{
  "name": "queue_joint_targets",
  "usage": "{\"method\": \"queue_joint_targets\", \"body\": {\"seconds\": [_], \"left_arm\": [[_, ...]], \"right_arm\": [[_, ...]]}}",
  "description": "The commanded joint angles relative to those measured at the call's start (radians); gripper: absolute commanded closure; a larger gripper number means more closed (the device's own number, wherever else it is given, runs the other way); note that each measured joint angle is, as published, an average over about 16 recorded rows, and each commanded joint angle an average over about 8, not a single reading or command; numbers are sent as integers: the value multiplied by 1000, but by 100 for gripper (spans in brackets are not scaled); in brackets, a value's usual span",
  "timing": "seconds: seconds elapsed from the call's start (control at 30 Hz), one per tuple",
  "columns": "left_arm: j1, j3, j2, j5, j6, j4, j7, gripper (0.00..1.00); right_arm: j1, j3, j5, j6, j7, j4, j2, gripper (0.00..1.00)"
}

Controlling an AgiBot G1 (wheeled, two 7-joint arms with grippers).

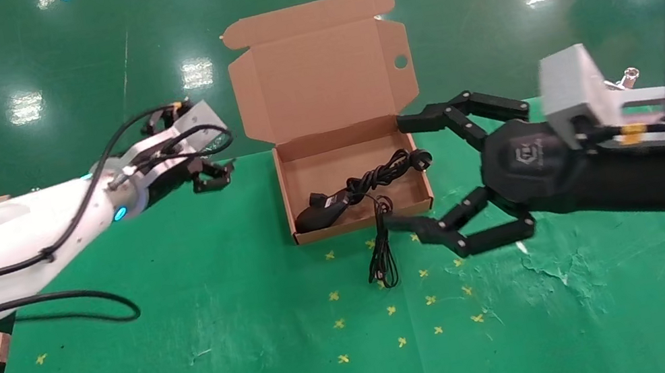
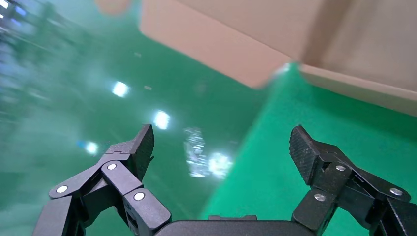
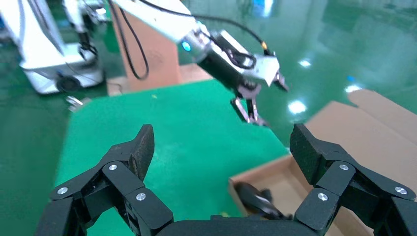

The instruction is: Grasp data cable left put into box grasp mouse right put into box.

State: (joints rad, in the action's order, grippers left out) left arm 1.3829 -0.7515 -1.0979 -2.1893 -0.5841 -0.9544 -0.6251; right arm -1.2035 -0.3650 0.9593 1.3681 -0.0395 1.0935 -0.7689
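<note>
box [image 2: 344, 59] blurred — cropped (left wrist view)

No legible text, brand or no. is seen anywhere. A faint embossed emblem is carried on the right gripper [image 1: 400, 173] housing and a small white label on the mouse [image 1: 317, 214]; neither can be read.

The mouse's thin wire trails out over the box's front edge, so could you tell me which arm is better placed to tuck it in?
Probably the right: its open pincer hovers beside the box, near the wire. The left pincer is farther off.
</note>
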Motion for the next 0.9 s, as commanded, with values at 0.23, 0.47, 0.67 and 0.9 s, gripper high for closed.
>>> {"method": "queue_joint_targets", "body": {"seconds": [0.23, 0.47, 0.67, 0.9], "left_arm": [[-46, 71, 73, 219, -137, -50, 66, 0], [-87, 133, 137, 411, -257, -93, 123, 0], [-122, 186, 192, 576, -360, -130, 173, 0], [-163, 249, 257, 770, -481, -174, 231, 0]], "right_arm": [[65, 43, -115, 64, -74, 96, 79, 0], [116, 77, -206, 115, -134, 172, 142, 0], [129, 85, -229, 128, -148, 190, 158, 0], [128, 84, -229, 128, -147, 190, 158, 0]]}}
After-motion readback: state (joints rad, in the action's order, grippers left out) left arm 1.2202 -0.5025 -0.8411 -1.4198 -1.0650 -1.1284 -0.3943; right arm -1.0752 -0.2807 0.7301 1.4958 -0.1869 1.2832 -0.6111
